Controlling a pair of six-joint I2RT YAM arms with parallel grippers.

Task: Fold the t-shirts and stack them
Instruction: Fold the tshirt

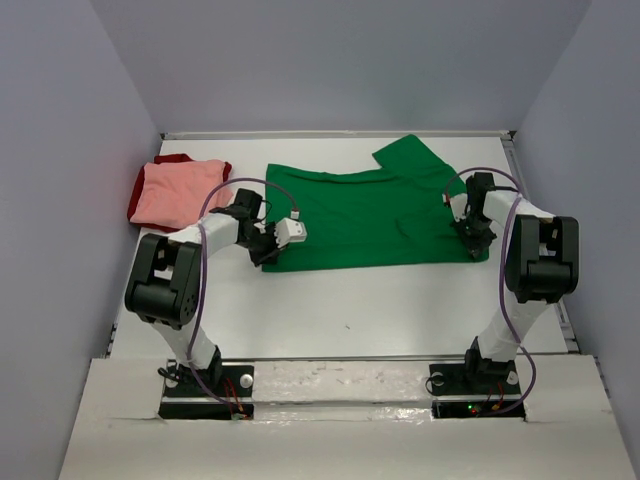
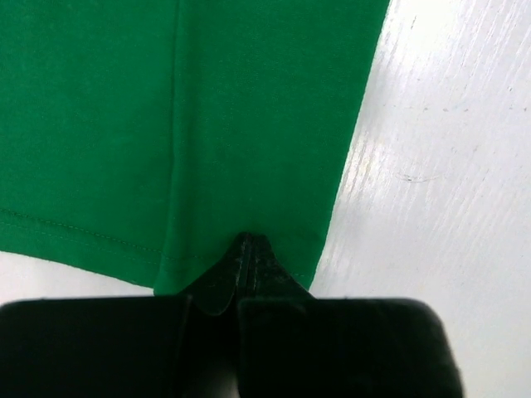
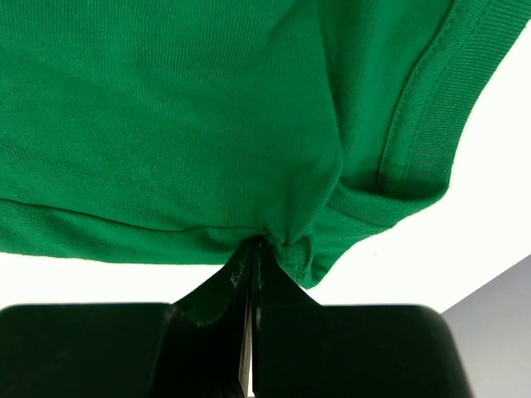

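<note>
Green t-shirt (image 1: 380, 215) is lying flat on the white worktop (image 1: 350, 300), left pincer (image 2: 249, 249) and right pincer (image 3: 255, 253) each pinching a near corner.

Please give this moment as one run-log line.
left tool: shut on green t-shirt edge | right tool: shut on same shirt | pink t-shirt: folded, far left

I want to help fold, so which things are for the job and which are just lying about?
For the job: green t-shirt, pinched by left fingers and right fingers; salmon pink t-shirt lying on the dark red t-shirt.
Just lying about: nothing I can see; only the white table underneath.
</note>
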